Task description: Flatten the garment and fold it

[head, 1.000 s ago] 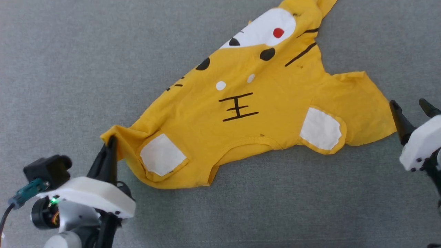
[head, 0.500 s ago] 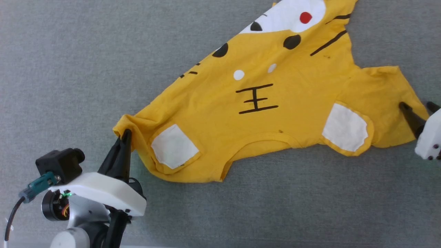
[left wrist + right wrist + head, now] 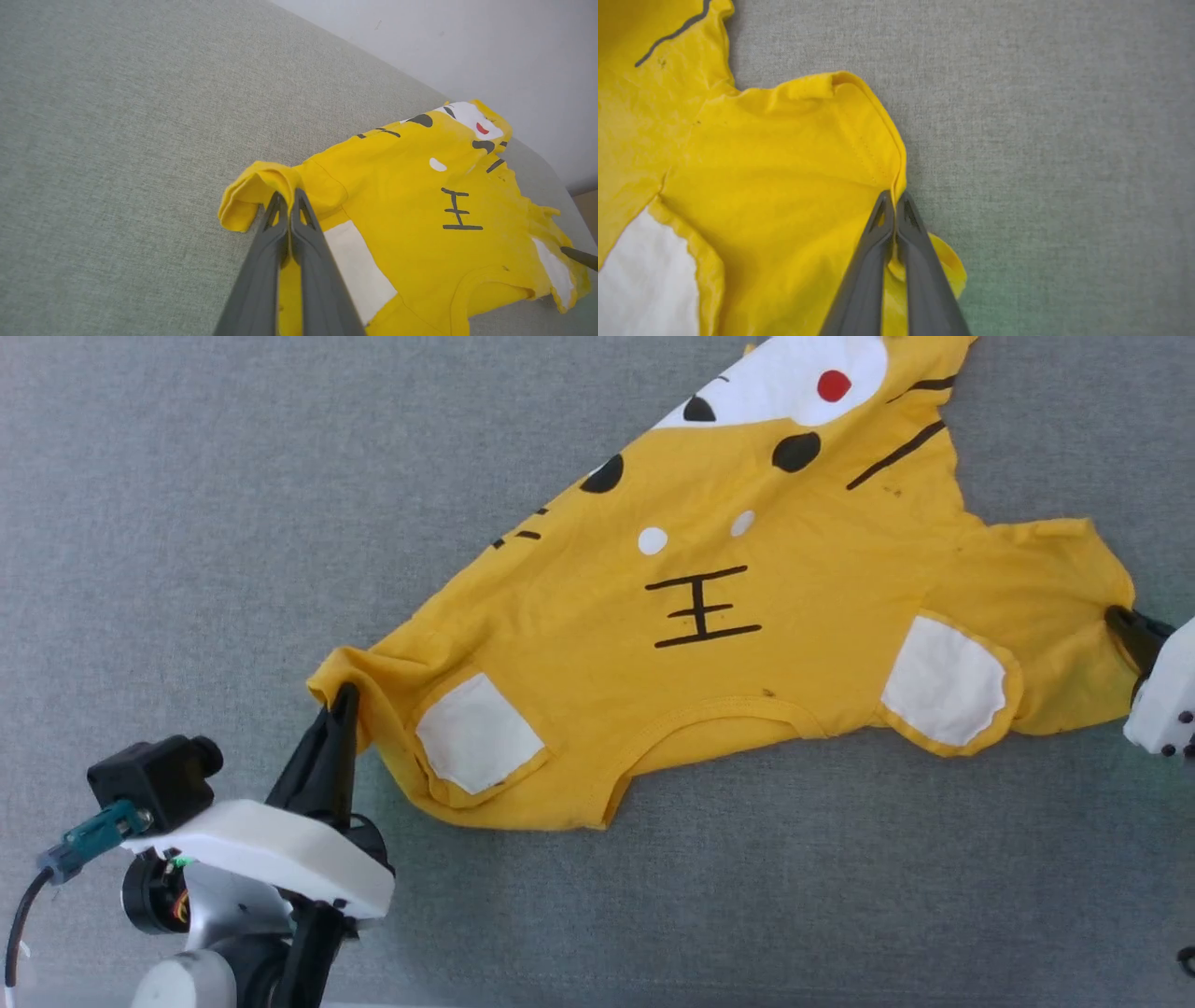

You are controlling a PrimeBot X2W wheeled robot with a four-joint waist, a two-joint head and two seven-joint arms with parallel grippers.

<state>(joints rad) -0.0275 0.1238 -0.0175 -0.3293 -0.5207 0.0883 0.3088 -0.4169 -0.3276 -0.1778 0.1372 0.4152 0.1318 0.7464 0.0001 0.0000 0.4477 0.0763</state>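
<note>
At the sleeve hem to the robot's right of the collar (image 3: 724, 714): right gripper (image 3: 894, 196) now pinched shut on the hem edge. A little flap of yellow bulges out beside the fingers. One second back those fingers stood wide apart, just off the sleeve and holding nothing.

To the left of the collar: left gripper (image 3: 344, 695) clamped tight on the bunched, rolled-over end of the other sleeve. Same hold as before.

Yellow tiger T-shirt (image 3: 728, 616) lies print-up on the grey fabric surface (image 3: 233, 476), collar nearest the robot. The body runs away from the collar at a slant toward the far right. Ripples show near the left sleeve, and the right sleeve lies flatter.

Reading: both sleeves are now in hand, so the grasping stage looks finished. Likely next is drawing the two grips apart, away from the collar, to pull the cloth taut and square it. Flattening is not done and no fold has begun. Thin cloth and an edge-only right grip could slip under a hard tug.
</note>
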